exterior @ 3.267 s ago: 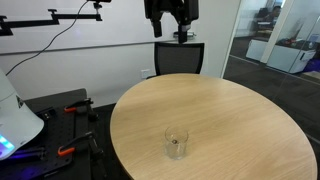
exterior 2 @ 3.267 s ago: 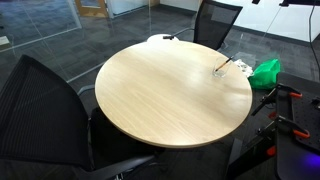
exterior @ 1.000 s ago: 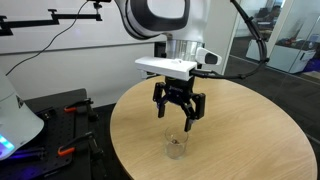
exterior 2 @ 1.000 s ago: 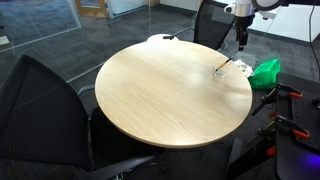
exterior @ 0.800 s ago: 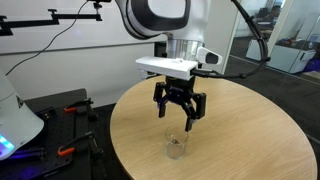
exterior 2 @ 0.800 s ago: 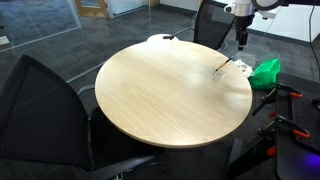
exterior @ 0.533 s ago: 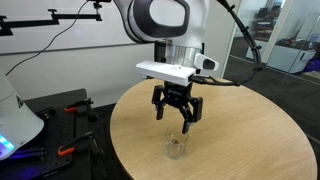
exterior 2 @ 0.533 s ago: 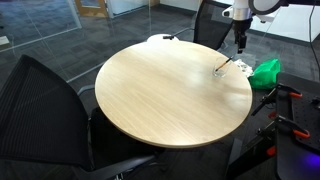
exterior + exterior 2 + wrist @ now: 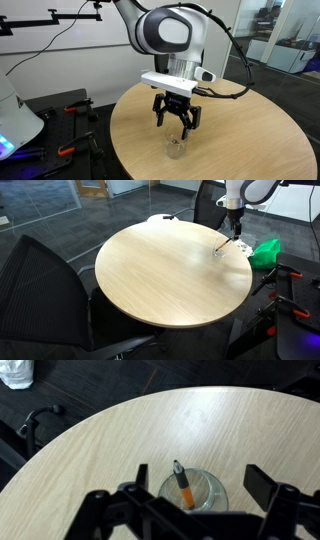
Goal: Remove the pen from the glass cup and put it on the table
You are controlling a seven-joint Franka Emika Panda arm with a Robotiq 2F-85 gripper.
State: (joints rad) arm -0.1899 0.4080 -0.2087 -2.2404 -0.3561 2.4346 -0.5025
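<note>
**Pen standing in the glass, jaws spread above it**

The pen [image 9: 183, 487] is a short, thin stick. In the wrist view most of its length reads orange-brown, with a dark grey upper end. It stands inside the glass cup [image 9: 212, 488], tilted, its dark end leaning toward the rim on the far side of that view and its lower end down in the glass. In an exterior view it shows only as a small reddish smudge [image 9: 177, 146] inside the glass; in another it is a thin stick slanting up out of the glass.

The cup is a small, clear, colourless tumbler, upright on the counter [image 9: 90, 450]. It sits close to the counter's edge in both exterior views [image 9: 176, 148] [image 9: 224, 248]. The counter top is round, smooth and light wood-coloured [image 9: 250, 130] [image 9: 160, 270].

The gripper [image 9: 177, 124] hangs straight over the cup with its black fingers pointing down. The jaws are spread wide and grip nothing. In the wrist view the dark fingers frame the glass from either side, with the cup and pen between them and bare counter showing on both sides of the glass. In an exterior view the fingertips sit just above the rim; whether they touch the glass cannot be told.

Further out, a black mesh office chair [image 9: 40, 280] stands beside the counter, and something bright green [image 9: 266, 251] lies just beyond the counter's edge near the cup.
</note>
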